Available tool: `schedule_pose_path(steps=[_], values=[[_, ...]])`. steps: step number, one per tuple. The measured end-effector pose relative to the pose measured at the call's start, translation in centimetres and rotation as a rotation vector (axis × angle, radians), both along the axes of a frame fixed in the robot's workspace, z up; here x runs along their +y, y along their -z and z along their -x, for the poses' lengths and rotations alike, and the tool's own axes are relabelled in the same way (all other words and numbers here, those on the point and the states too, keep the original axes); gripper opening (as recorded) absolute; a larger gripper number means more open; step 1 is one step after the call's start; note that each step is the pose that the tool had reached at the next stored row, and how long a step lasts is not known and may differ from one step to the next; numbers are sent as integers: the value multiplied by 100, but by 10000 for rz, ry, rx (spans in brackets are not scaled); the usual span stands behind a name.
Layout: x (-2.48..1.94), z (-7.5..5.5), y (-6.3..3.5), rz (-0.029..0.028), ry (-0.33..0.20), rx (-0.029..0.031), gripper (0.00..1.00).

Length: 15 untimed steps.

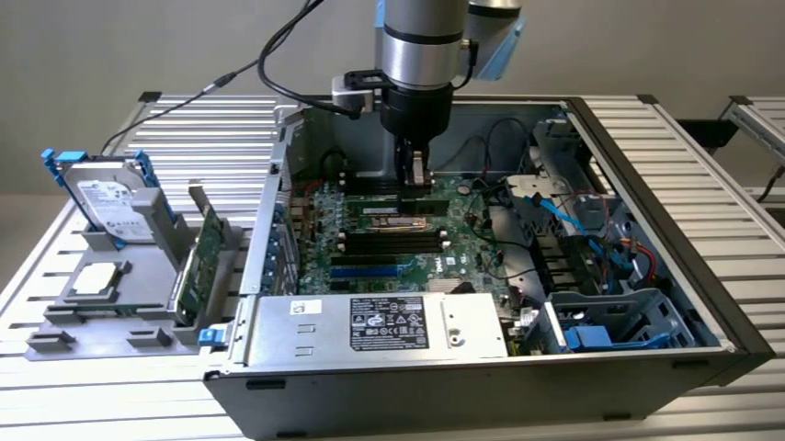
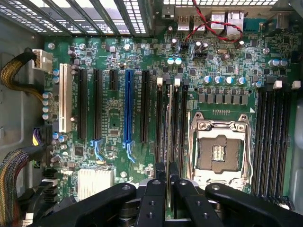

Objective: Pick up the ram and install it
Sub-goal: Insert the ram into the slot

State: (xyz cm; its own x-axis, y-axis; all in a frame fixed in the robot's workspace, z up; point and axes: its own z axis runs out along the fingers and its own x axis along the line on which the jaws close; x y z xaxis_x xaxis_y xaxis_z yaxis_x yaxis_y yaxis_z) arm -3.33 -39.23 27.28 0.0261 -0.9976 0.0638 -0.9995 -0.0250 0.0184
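**Green ram (image 1: 390,209): held above the memory slots (image 2: 176,123)**

The claw (image 1: 418,184) is closed on the ram, gripping its upper edge. The ram stands on edge, low inside the computer case (image 1: 638,156). It sits over the black memory slots, just beside the processor socket (image 2: 218,151). Its lower edge has not entered a slot.

Procedure, as judged:
- Keep the ram upright and parallel to the slot along its whole length.
- Apply load straight down and evenly.
- A tilted ram is likely to bind or strain the contacts.

Identification: a long, narrow, thin green board, its face markings too small to read. In the wrist view it appears edge-on, a slim pale line between the fingers (image 2: 154,194).
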Motion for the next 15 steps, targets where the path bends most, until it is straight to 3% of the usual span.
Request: schedule_pose_path(steps=[4,10,15], values=[[0,1,17,4,0,11,14],[-4,2,94,7,2,135,14],[-4,2,186,5,0,140,14]])
